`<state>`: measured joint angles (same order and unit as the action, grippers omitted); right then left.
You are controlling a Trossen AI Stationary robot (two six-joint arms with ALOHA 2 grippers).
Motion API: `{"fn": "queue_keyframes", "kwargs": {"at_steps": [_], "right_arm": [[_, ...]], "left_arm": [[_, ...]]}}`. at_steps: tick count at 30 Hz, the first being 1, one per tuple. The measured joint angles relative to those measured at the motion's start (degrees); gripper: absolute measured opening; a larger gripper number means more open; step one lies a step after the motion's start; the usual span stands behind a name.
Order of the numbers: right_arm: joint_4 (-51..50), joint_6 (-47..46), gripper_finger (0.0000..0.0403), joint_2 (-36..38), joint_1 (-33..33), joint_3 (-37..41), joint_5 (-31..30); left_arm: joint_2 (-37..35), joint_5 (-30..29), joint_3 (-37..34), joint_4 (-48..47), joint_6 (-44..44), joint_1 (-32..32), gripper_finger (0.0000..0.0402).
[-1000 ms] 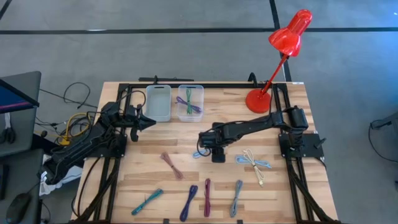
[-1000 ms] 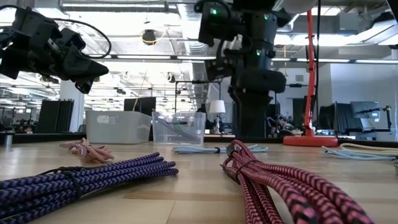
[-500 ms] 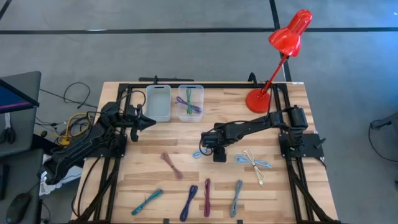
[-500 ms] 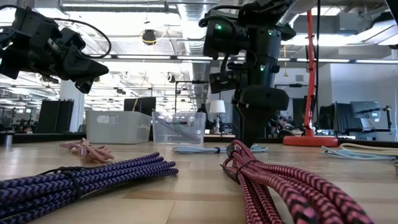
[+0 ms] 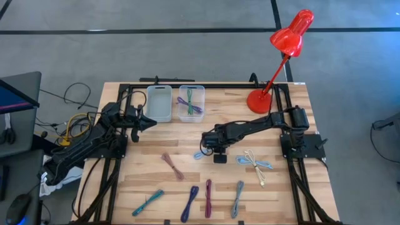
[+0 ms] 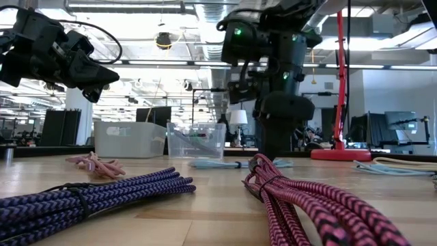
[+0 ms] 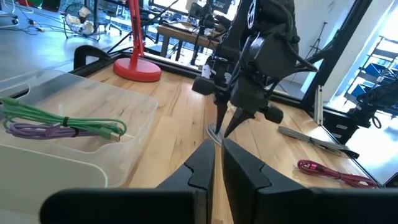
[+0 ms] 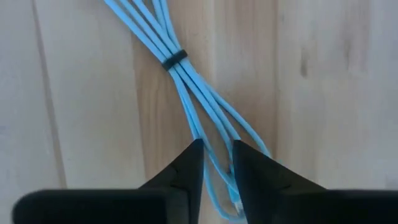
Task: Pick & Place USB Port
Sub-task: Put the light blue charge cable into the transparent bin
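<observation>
The right gripper (image 5: pixel 218 156) is down over the light blue cable bundle (image 8: pixel 186 87) near the middle of the wooden table (image 5: pixel 206 172), in front of the clear bin (image 5: pixel 191 103). In the right wrist view its two dark fingers (image 8: pixel 186 168) stand close together with strands of the blue cable running into the narrow gap between them; whether the fingers already pinch the cable cannot be told. The bundle lies flat on the wood, tied with a dark band.

The left gripper (image 5: pixel 147 122) hangs above the table just left of the white bin (image 5: pixel 159 103), its fingers (image 7: pixel 200 165) pressed nearly together with nothing between them.

The clear bin, just right of the white bin, holds a green and purple cable (image 5: pixel 192 106). Right of the blue bundle lies a cream and blue cable (image 5: pixel 255 164); left of it, a pink cable (image 5: pixel 172 165). Farther from the bins, along the table's near edge, lie a teal cable (image 5: pixel 147 202), a dark purple cable (image 5: pixel 190 202), a magenta cable (image 5: pixel 208 197) and a grey-blue cable (image 5: pixel 238 197). A red desk lamp (image 5: pixel 275 59) stands at the far right corner, right of the clear bin.
</observation>
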<state>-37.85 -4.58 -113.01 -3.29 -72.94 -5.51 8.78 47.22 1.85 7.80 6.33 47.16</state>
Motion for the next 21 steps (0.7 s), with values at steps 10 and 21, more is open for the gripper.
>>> {"fn": "queue_keyframes", "kwargs": {"at_steps": [10,21], "right_arm": [[0.9,0.4,0.0008,-5.4,-0.5,-0.4,0.5],[4.3,0.6,0.0001,4.0,0.1,0.4,-1.6]], "left_arm": [[0.0,0.0,0.0,0.0,0.2,0.0,0.0030],[0.0,0.0,0.0,0.2,0.1,0.0,0.0030]]}}
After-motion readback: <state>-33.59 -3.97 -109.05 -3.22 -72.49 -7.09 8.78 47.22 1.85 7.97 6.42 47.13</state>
